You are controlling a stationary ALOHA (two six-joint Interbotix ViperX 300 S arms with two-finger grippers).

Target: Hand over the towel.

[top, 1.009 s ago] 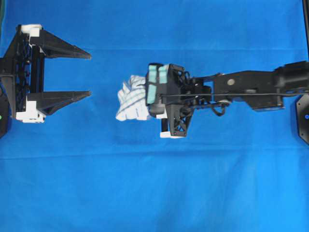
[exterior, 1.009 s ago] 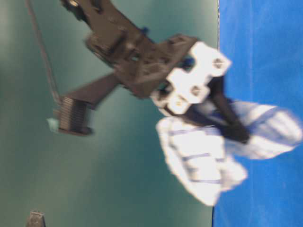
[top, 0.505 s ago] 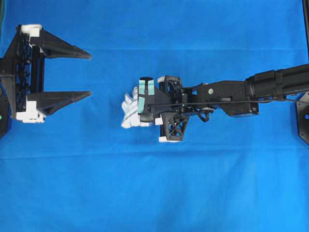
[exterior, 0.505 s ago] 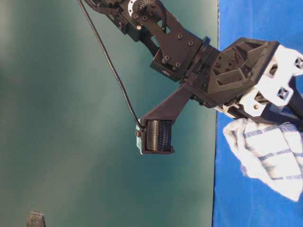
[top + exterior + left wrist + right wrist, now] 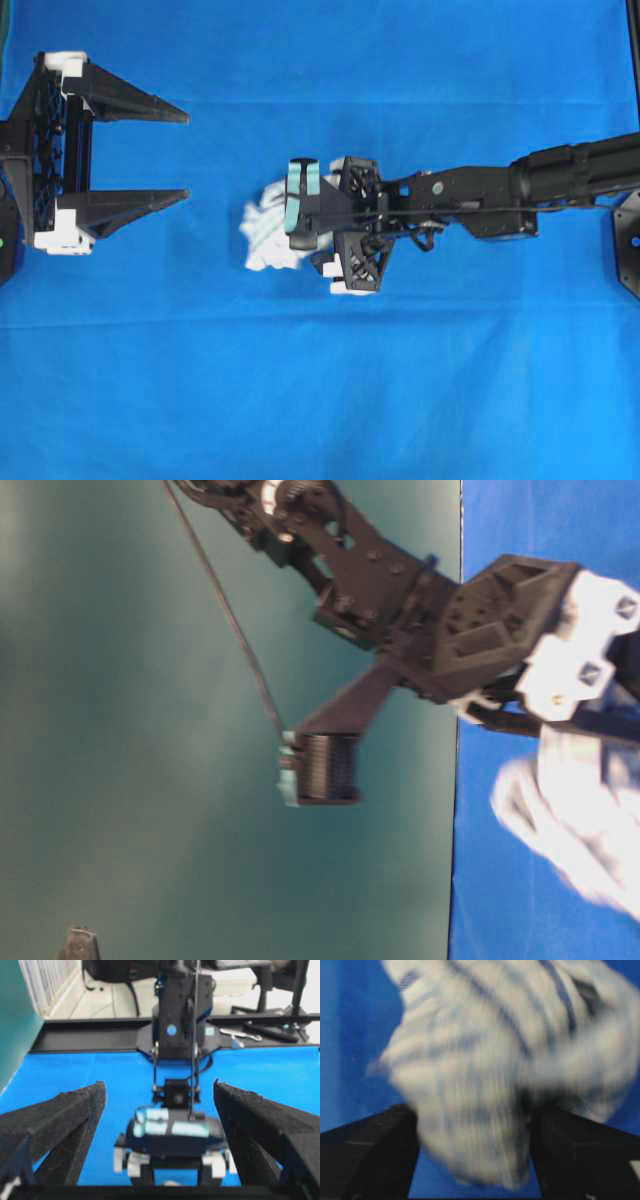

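At the far left of the overhead view the left gripper [image 5: 185, 155] hovers over the blue-cloth-covered table [image 5: 320, 400], its two black wedge-shaped fingers [image 5: 130, 102] spread wide with nothing between them. From its own wrist camera the same fingers frame the lower left and lower right corners, with the other arm facing it across the middle.

Just left of centre in the overhead view lies the small white towel with thin blue-grey check stripes [image 5: 268, 232], crumpled in a heap and well apart from the left jaws. The right gripper [image 5: 300, 225] sits directly against the towel's right side, its black arm stretching off to the right edge.

In the right wrist view the towel [image 5: 500, 1065] is blurred and fills the top and middle of the frame, bulging between the two black fingers [image 5: 367, 1155] at the lower corners. These jaws stand parted, gripping the cloth between them.
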